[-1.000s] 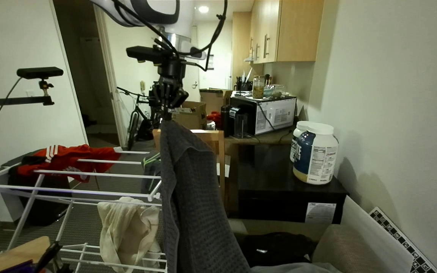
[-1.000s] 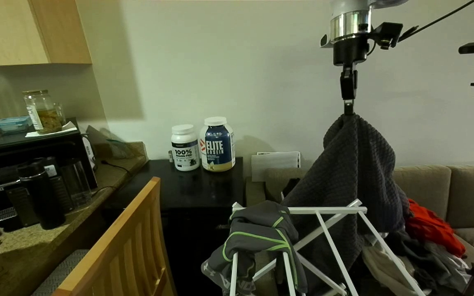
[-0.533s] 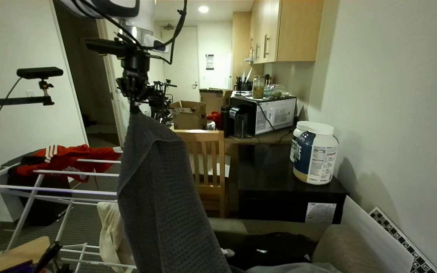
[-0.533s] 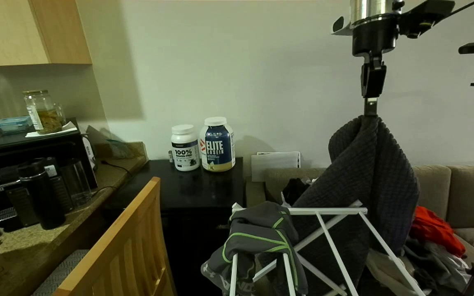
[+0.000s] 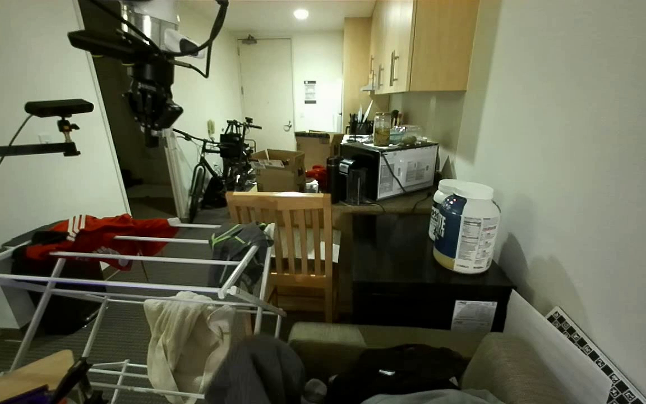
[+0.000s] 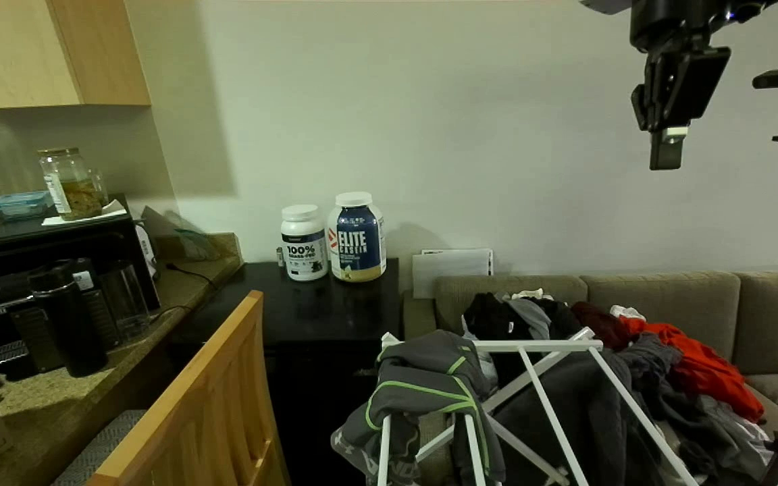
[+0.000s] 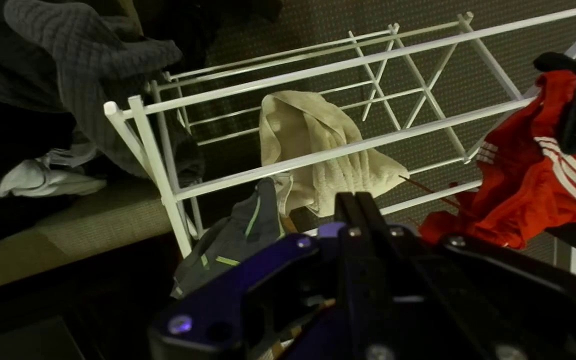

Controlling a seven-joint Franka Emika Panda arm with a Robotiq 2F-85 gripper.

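White metal drying rack: stands on crossed legs, one end beside a beige upholstered sofa; the spaced rails presumably keep fabrics apart.
Black two-fingered tool: hangs above the rack, pointing down, its fingers together with nothing between them; it touches no cloth.
Dark grey ribbed cloth: lies slumped just beyond the rack's sofa-side end; the folds suggest limp fabric that nothing holds up. Contact with the rack cannot be told.
Grey garment with lime-green piping: straddles the rails at the rack's corner nearest a pale wooden slatted chair; fabric hanging down likely balances it.
Cream towelling cloth: hangs in folds, an upper rail passing over it; its own weight probably keeps it there.
Red garment with white stripes: lies across several rails at the end away from the sofa; the broad support likely keeps it spread.
Heap of mixed clothing: lies jumbled along the sofa seat, probably stopped by the backrest.
Glossy black bench: carries a white plastic tub and a larger blue-labelled tub near its back edge, perhaps for stability.
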